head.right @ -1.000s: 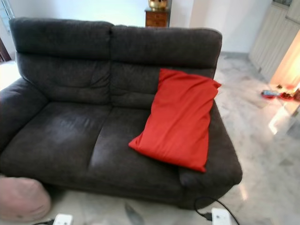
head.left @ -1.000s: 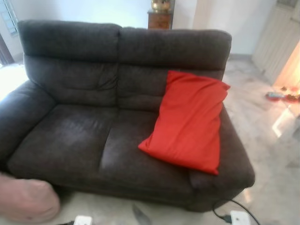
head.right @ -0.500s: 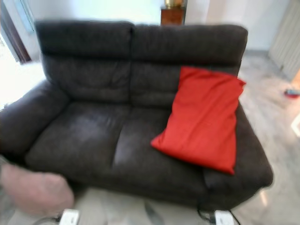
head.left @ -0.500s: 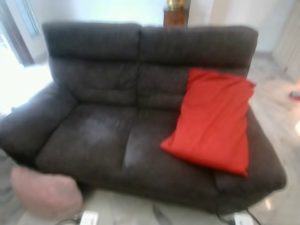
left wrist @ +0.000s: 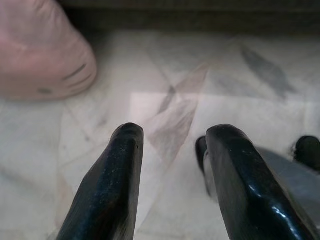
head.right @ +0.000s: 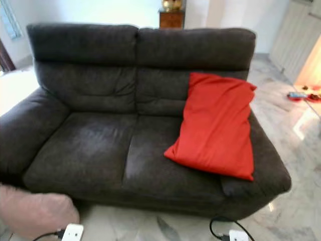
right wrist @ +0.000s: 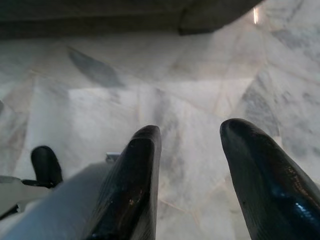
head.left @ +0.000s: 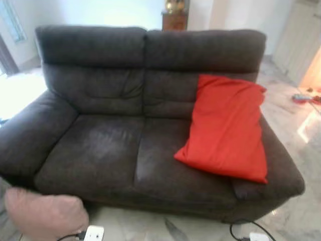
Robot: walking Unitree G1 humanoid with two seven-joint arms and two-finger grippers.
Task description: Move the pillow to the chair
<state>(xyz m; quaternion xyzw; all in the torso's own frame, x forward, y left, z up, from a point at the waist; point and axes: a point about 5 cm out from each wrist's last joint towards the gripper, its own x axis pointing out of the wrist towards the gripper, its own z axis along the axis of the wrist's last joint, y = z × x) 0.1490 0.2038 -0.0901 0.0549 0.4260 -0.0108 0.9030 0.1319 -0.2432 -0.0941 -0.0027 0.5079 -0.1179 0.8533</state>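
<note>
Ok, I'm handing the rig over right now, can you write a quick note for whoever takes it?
Left gripper: open, empty, hanging over the marble floor.
Right gripper: open, empty, also over the floor.
Red pillow: leaning against the backrest at the right end of the dark sofa, untouched.
Pink cushion: on the floor by the sofa's left front corner.
Done: robot faces the sofa.
Left: grasp the pillow, find the chair, carry it there.

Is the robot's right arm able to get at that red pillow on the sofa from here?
Probably not yet. The right end effector hangs open over the marble floor, while the red fabric pillow leans on the dark grey sofa, with nothing lying over it.
</note>
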